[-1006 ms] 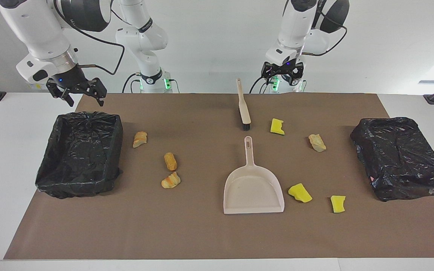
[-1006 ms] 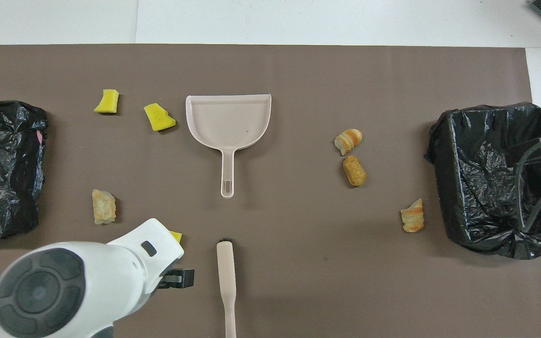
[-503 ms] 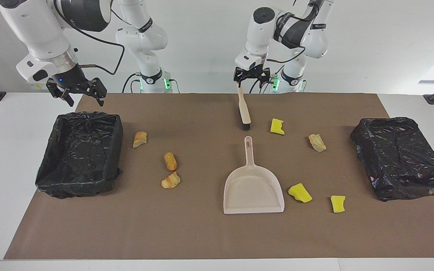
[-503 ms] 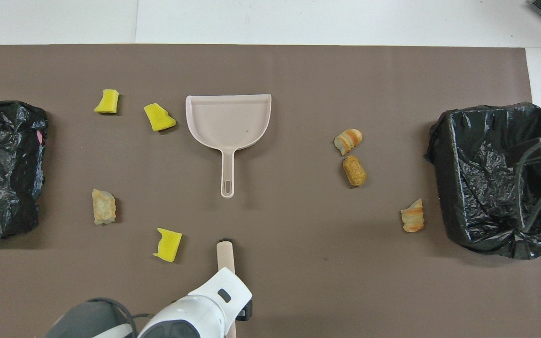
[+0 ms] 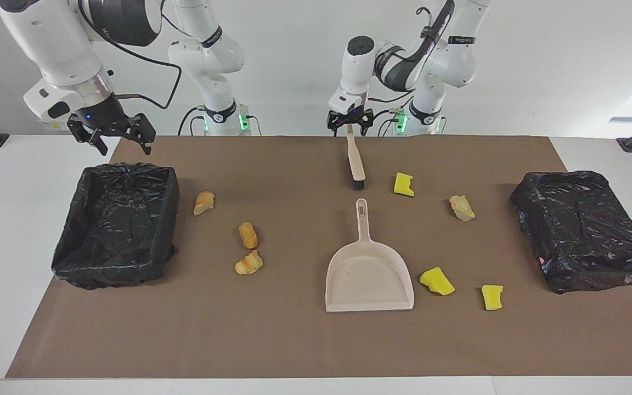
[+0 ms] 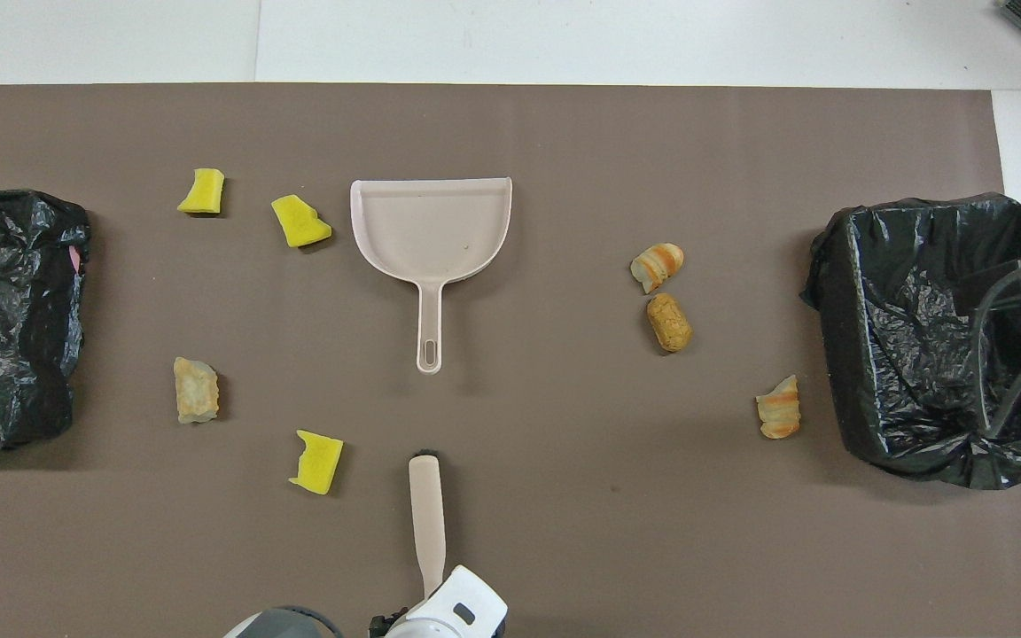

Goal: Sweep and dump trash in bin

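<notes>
The trash lies scattered on the brown mat: yellow sponge pieces (image 5: 404,184) (image 5: 436,281) (image 5: 492,297) and tan bread lumps (image 5: 204,203) (image 5: 248,235) (image 5: 248,263) (image 5: 462,208). An open black-lined bin (image 5: 116,225) (image 6: 927,337) sits at the right arm's end. The beige dustpan (image 5: 368,274) (image 6: 431,230) lies mid-mat, and the brush (image 5: 355,159) (image 6: 426,514) lies nearer to the robots. My left gripper (image 5: 349,120) hangs open above the brush handle's end. My right gripper (image 5: 110,134) waits open above the open bin.
A second black-bagged bin (image 5: 585,230) (image 6: 5,319) stands at the left arm's end of the mat. The right arm's cables (image 6: 1020,301) hang over the open bin. White table (image 5: 9,219) surrounds the mat.
My left arm has swung from over its base toward the middle and come down toward the brush handle's end. The right arm and all the trash have stayed put.
</notes>
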Robot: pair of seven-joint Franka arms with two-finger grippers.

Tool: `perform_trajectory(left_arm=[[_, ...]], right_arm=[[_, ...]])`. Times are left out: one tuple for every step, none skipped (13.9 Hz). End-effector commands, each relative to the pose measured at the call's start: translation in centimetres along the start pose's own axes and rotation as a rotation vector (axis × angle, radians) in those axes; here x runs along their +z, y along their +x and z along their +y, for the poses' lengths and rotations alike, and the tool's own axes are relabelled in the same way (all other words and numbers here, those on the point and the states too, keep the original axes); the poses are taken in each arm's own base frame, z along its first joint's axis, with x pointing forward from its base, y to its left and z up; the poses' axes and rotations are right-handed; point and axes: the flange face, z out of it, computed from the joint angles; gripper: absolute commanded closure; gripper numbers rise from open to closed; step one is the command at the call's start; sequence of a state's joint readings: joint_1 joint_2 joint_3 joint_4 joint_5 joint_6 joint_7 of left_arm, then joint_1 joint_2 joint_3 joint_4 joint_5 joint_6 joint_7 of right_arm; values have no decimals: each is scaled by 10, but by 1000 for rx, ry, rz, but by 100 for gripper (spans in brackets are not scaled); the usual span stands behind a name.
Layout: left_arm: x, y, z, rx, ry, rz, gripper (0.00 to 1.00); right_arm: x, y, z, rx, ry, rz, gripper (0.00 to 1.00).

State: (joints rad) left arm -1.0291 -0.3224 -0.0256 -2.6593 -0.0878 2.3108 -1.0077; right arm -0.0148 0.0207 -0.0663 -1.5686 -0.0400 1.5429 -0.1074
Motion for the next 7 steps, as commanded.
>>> perform_trajectory(left_arm=[[4, -4, -3, -17, -9, -12, 0], [4, -4, -4, -16, 2, -18, 0], [4, -5, -5, -12, 9, -23, 0], [5, -6, -6, -12, 22, -32, 13], [5, -7, -8, -12, 38, -42, 30], [6, -9, -10, -10, 54, -53, 48], [7, -10, -13, -4, 81, -71, 70]], right_arm=[[-2, -3, -22, -67, -3, 15, 0], [0, -4, -34, -91, -6, 37, 0], [6, -6, -41, -105, 0, 65, 0], [17, -5, -54, -130, 5, 78, 0], [23, -2, -73, -163, 5, 87, 0], [31, 0, -76, -171, 10, 77, 0], [38, 2, -83, -174, 13, 67, 0]])
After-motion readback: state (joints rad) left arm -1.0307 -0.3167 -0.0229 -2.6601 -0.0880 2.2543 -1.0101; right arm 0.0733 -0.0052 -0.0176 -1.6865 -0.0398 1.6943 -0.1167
